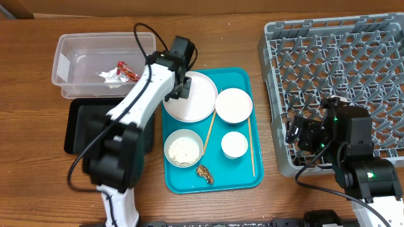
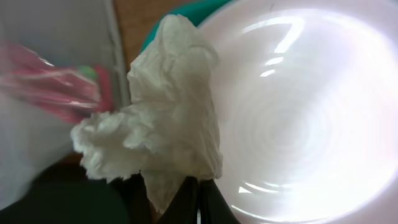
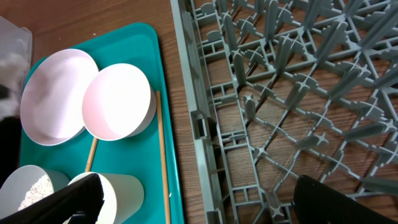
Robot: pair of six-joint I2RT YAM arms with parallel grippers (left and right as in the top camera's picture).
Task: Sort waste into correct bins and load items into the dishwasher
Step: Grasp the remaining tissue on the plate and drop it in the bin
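My left gripper (image 2: 180, 199) is shut on the crumpled white napkin (image 2: 161, 112), held over the left edge of the round white plate (image 2: 298, 124) (image 1: 197, 99). From overhead the gripper (image 1: 180, 88) hides the napkin. The red wrapper (image 1: 128, 71) lies in the clear tub (image 1: 76, 47), with a small white piece beside it. The black tray (image 1: 79, 129) sits below the tub. An empty bowl (image 1: 233, 104), a bowl of rice (image 1: 184, 150), the cup (image 1: 234, 144), two chopsticks (image 1: 209, 129) (image 1: 251, 148) and a brown scrap (image 1: 204, 173) are on the teal tray. My right gripper (image 3: 205, 205) is open and empty over the grey rack's (image 1: 341, 69) left wall.
The teal serving tray (image 1: 246, 180) lies between the black tray and the rack. My left arm reaches across the black tray. In the right wrist view the cup (image 3: 121, 193) and one chopstick (image 3: 163, 155) lie close to the rack wall (image 3: 199, 124).
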